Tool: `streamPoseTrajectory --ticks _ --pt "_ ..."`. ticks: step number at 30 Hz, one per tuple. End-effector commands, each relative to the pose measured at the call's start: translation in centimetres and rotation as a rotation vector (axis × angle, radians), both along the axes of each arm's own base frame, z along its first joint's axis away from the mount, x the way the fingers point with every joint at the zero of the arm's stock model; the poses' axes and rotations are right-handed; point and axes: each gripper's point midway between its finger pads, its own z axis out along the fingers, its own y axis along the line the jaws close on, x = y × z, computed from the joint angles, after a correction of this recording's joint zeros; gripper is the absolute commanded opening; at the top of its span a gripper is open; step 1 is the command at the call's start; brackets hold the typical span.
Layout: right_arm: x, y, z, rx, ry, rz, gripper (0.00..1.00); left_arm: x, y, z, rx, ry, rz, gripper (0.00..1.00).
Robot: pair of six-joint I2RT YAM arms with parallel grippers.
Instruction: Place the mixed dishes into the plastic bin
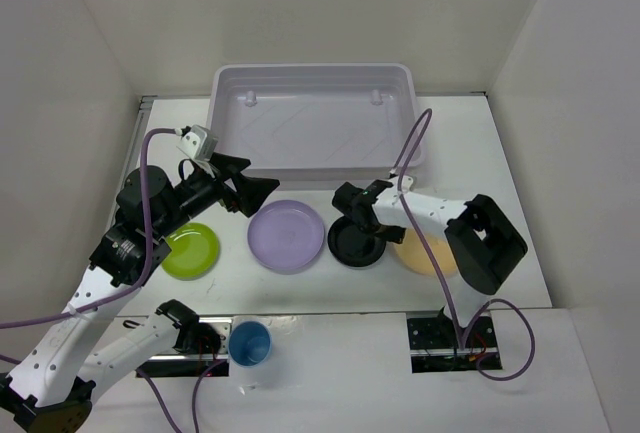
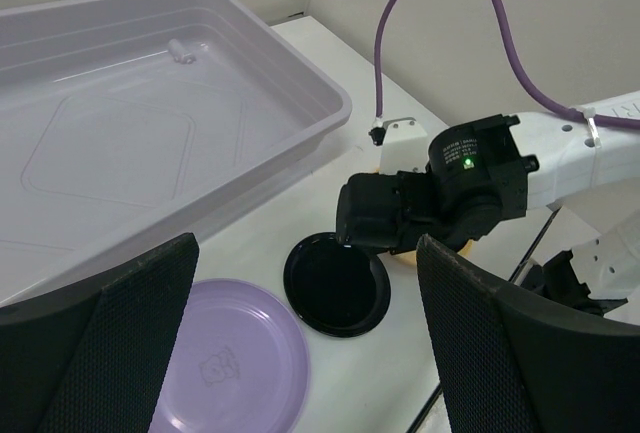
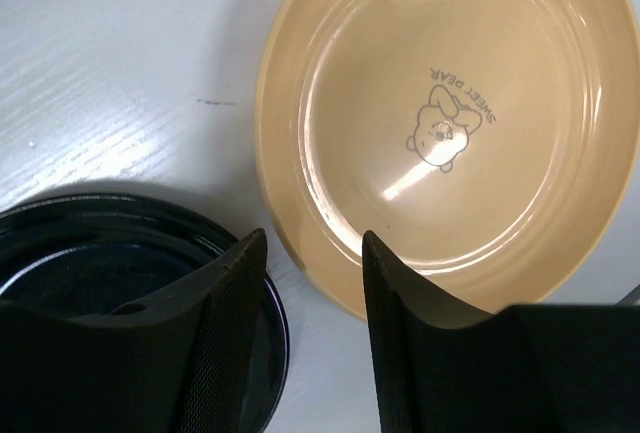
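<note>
The plastic bin (image 1: 228, 113) stands empty at the back of the table. In front of it lie a lime green plate (image 1: 192, 250), a lavender plate (image 1: 286, 235), a small black plate (image 1: 350, 245) and a pale orange plate (image 1: 425, 256). A blue cup (image 1: 250, 343) stands near the front edge. My right gripper (image 3: 312, 238) hangs low over the gap between the black plate (image 3: 90, 263) and the orange plate (image 3: 450, 103), jaws apart, one finger above each rim. My left gripper (image 1: 255, 185) hovers wide open above the lavender plate (image 2: 225, 363), holding nothing.
The bin's near wall (image 2: 300, 83) runs just behind the plates. Purple cables loop over both arms. White walls close in the table on the left, right and back. The two arm bases sit at the front edge, the left one beside the blue cup.
</note>
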Motion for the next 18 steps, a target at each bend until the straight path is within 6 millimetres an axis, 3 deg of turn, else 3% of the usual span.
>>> streamPoseTrajectory --ticks 1,6,13,18 --pt "1.8 -0.4 0.6 -0.003 -0.07 -0.012 0.48 -0.2 -0.3 1.0 -0.028 -0.029 -0.018 0.96" --pt "2.7 -0.4 -0.2 -0.009 -0.063 -0.01 0.47 -0.2 -0.3 1.0 -0.028 -0.029 -0.018 0.96" --pt "2.9 -1.0 -2.8 -0.048 0.011 -0.023 0.44 -0.2 -0.3 0.8 -0.024 -0.021 -0.017 0.96" --pt "3.1 -1.1 -3.5 -0.062 0.028 -0.024 0.33 -0.4 -0.2 1.0 -0.022 -0.035 -0.017 0.96"
